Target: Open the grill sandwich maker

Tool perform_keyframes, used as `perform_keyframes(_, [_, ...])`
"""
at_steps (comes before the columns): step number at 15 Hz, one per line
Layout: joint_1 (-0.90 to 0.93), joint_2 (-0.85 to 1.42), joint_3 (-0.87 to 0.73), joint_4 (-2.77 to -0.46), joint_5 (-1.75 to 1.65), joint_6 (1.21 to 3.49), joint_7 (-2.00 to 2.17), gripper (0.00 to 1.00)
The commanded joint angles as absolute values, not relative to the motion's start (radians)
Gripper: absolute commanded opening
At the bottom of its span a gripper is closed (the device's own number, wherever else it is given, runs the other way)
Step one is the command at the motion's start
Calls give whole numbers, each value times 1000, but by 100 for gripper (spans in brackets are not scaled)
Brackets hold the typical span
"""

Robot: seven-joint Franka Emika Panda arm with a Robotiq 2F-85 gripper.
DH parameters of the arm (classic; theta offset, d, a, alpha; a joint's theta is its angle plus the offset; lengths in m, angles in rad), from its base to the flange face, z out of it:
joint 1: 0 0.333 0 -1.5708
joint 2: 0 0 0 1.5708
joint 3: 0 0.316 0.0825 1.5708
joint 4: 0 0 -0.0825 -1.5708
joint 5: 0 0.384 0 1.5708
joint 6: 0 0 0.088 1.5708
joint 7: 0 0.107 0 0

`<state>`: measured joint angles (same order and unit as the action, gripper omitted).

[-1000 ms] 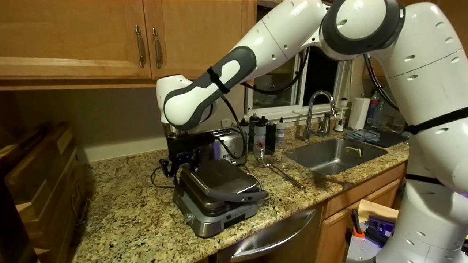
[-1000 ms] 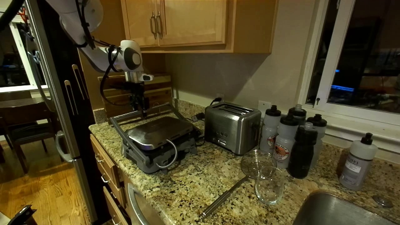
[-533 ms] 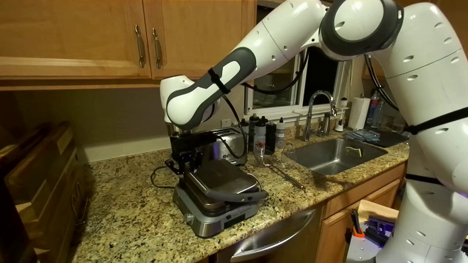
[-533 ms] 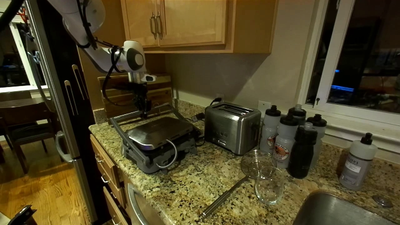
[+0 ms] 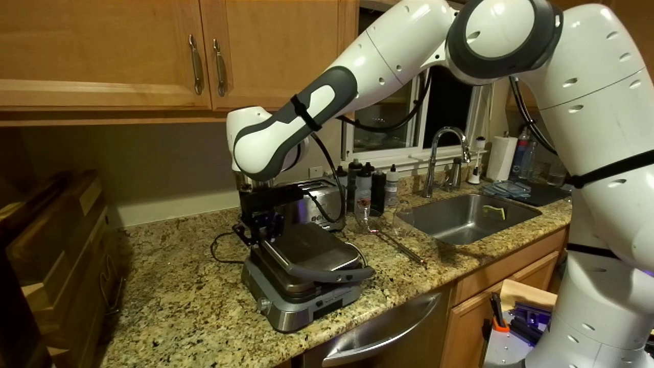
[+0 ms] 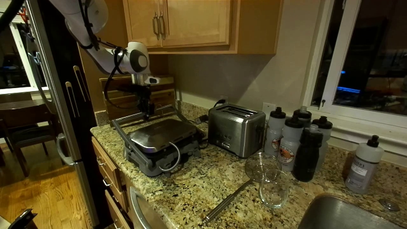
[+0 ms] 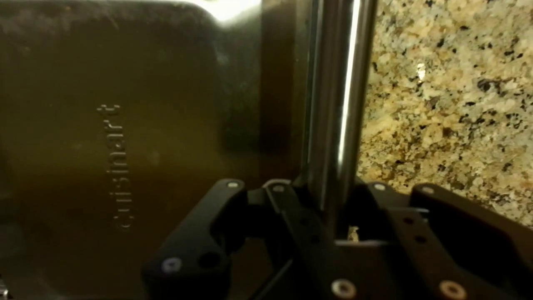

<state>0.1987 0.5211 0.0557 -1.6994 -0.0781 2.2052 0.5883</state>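
The grill sandwich maker (image 6: 163,133) sits on the countertop with its dark lid lowered flat, as both exterior views show. Its silver handle bar (image 7: 341,83) runs along the lid's edge, just beyond the raised brand lettering. My gripper (image 7: 331,189) straddles this bar, one finger on each side, with the jaws drawn in around it. From outside, the gripper (image 5: 261,241) points straight down at the middle of the bar. The fingertips' lower ends are dark and hidden, so how tightly the pads press cannot be seen.
A steel toaster (image 6: 237,130) stands behind the grill, near several bottles (image 6: 306,156). A clear glass (image 6: 274,189) and a strainer with a long handle (image 6: 227,201) lie toward the sink (image 5: 472,220). Wooden boards (image 5: 66,260) lean at one side, and cabinets (image 5: 278,56) hang above.
The gripper has shifted a little toward the grill and its jaws have come together around the handle bar. The lid and the grill have not moved.
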Motion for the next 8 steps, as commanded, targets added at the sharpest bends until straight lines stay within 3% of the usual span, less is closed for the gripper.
perform_keyframes(1, [206,445,53,-1758,-46,2241,549,6])
perform_keyframes(8, [187,331,46,-1842,-48,2239,485,6])
